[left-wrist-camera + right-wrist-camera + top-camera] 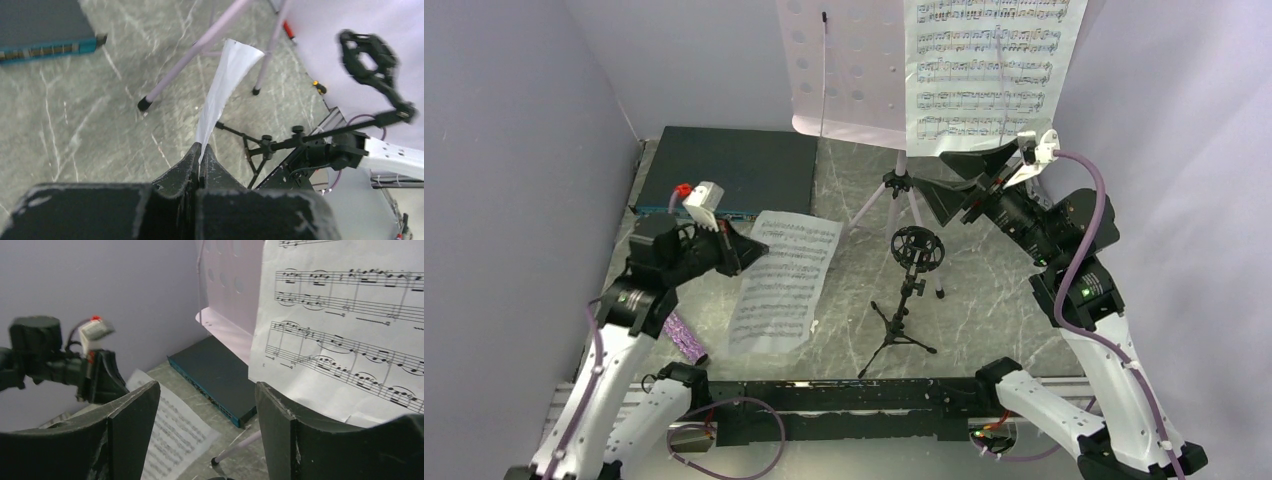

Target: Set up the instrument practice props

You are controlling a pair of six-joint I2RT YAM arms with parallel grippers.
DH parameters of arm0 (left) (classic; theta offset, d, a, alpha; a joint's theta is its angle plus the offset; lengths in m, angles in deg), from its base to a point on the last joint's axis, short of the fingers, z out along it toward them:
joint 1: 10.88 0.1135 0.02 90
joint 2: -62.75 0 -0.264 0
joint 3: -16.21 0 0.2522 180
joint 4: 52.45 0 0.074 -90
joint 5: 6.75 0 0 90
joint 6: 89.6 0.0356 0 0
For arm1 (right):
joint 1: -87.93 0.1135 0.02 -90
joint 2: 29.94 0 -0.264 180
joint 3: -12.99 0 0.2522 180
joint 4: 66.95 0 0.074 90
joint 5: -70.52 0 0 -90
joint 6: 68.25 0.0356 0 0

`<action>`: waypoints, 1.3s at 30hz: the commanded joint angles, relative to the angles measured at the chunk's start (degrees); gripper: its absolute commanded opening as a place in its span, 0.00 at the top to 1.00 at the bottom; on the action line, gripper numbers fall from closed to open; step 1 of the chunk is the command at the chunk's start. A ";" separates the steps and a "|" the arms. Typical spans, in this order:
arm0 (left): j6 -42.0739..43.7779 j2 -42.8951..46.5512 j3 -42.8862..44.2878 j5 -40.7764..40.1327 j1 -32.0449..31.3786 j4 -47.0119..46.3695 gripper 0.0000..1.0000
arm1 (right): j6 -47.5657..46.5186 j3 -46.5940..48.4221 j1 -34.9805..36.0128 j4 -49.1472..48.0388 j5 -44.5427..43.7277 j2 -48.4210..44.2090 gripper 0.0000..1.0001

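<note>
The pale lilac music stand [844, 70] rises at the back on tripod legs. One sheet-music page [989, 70] rests on its right half. My right gripper [966, 180] hangs open just below that page's lower edge, with nothing between its fingers [207, 405]. A second page [784, 280] is up clear of the table, held by one edge. My left gripper [752, 248] is shut on that edge, and the paper [225, 75] shows edge-on above the tips [202, 150]. The small black mic stand [909, 300] is upright in the middle. The glittery purple microphone [686, 338] lies beside the left arm.
A flat dark box [734, 170] with a blue front edge lies at the back left, behind the left gripper. The stand's legs [200, 50] splay out towards the mic stand. Lilac walls close in both sides. A black rail [844, 395] runs along the near edge.
</note>
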 commanded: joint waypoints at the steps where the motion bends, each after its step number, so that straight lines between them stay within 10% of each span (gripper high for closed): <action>1: 5.59 5.39 6.09 5.52 0.00 4.49 0.97 | 1.09 -0.57 0.23 -5.72 5.25 -1.52 0.24; 12: 4.84 10.53 13.91 12.21 0.00 -3.72 0.97 | 4.22 -2.20 0.23 -11.86 14.58 -1.52 0.01; 39: -25.14 -5.68 21.08 21.87 0.00 -58.57 0.97 | 12.54 -0.08 3.94 -21.92 28.15 9.86 0.08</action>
